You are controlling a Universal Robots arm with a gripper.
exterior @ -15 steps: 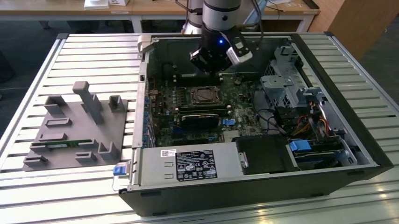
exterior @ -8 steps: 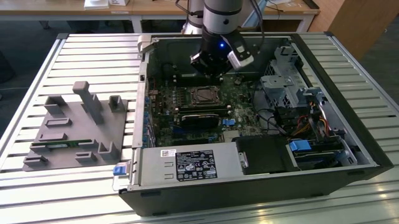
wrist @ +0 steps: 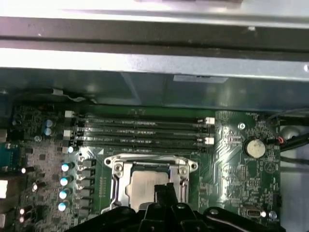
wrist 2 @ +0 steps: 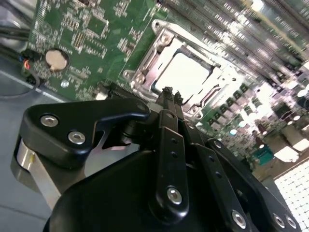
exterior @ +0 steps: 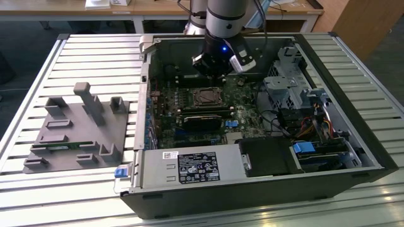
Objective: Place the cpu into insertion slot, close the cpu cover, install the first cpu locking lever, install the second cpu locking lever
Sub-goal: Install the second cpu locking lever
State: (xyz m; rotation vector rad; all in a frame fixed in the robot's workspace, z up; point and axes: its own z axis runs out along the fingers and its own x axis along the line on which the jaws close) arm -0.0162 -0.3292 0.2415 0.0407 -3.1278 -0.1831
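One flat silvery-grey square cpu [wrist: 148, 186] already lies in the dark metal-rimmed insertion slot [wrist 2: 181, 72] on the green circuit board [wrist: 244, 191]; the thin silvery cpu cover [wrist: 150, 163] frames it, seemingly down; we judge the work at the levers. Our black hand [wrist 2: 167, 93] hovers just above the socket's edge, tips pinched together, holding nothing; being square, the chip has no long axis and faces up.

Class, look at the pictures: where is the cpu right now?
The cpu sits in the insertion slot on the green board, framed by the cpu cover, beside the memory slots in the first wrist view, just beyond the tool.
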